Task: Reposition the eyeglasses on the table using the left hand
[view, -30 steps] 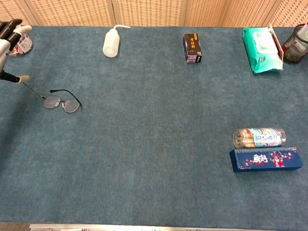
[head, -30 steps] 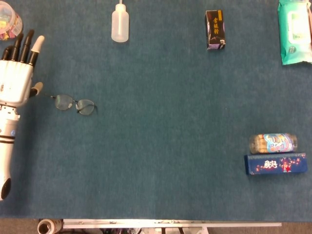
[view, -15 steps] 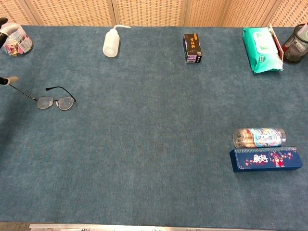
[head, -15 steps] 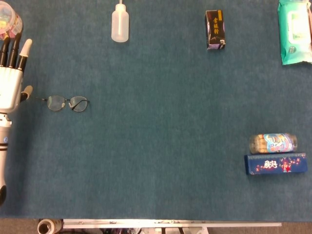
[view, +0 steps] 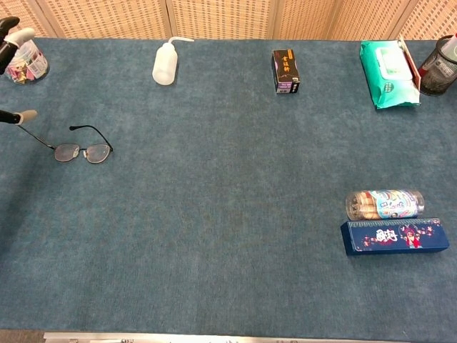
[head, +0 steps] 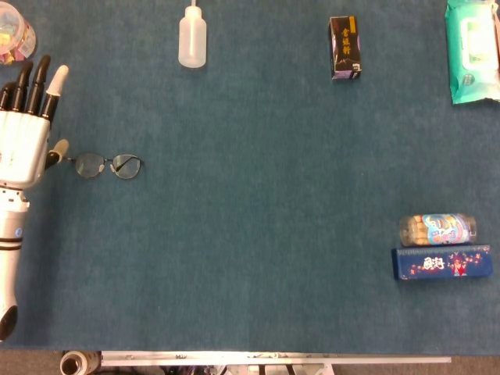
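Since half a second ago the left hand point(head: 23, 137) has slid back rightward toward the eyeglasses point(head: 108, 165); the glasses themselves lie where they lay then, shifted left of their spot a second ago. Bench point(head: 250, 234), blue-green felt top, fills both views. Left hand sits at 9 o'clock in the head view, palm flat, fingers straight and spread toward 12, holding nothing; thumb tip just at the end of the near temple arm, contact or a hair's gap, cannot tell which. Chest view shows only fingertips at the left edge. Right hand out of both views. Wipes pack point(head: 473, 51), teal, at 2 o'clock against the right edge. Dark blue box point(head: 442, 262) at 4 o'clock, with a clear tube of sweets point(head: 437, 229) lying just beside it on the far side. Squeeze bottle point(head: 192, 37), white, at 11 o'clock, nozzle pointing away. Small black carton point(head: 344, 48) at 1 o'clock. Plastic jar point(view: 27, 61) with coloured contents in the far-left corner, at 10 o'clock, beyond the fingertips. Eyeglasses, thin dark wire frame, lenses down on the felt at 9 o'clock, temples open.
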Robot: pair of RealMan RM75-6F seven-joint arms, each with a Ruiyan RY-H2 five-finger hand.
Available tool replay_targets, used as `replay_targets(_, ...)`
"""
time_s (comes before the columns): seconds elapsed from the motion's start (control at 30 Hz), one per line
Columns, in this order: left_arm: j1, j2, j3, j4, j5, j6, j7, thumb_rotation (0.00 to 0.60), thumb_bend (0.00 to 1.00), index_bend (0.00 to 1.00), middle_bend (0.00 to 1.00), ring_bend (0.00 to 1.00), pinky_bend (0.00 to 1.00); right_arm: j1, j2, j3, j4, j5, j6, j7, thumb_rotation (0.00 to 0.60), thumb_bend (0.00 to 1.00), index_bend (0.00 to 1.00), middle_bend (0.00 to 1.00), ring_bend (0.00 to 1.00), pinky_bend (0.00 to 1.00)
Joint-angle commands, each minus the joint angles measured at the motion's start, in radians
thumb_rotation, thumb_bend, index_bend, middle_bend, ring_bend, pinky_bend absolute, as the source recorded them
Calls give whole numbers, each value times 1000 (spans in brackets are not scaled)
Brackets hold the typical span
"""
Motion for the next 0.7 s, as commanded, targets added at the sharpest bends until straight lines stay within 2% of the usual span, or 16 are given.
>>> replay_targets(0.03,11,17,2,-29,9,22,12,600,74,64,0,58,233,0,0,1,0,1,1,2,600,313,601,573,507,524)
replay_targets(0.2,36,54,-3,-70,12,65,15,600,74,65,0,58,233,-2,1,0,1,-2,4,3,600,313,601,573,507,525)
replay_targets(0.43,69,109,-41,-103,-15,121,-27,600,74,65,0,58,233,-2,0,-2,-1,-6,3,-4,600,313,601,573,507,524)
replay_targets(0.7,69,110,-72,-46,-70,73,-86,600,74,65,0,58,233,-2,-1,-2,-3,-6,3,-10,600,313,601,573,507,525)
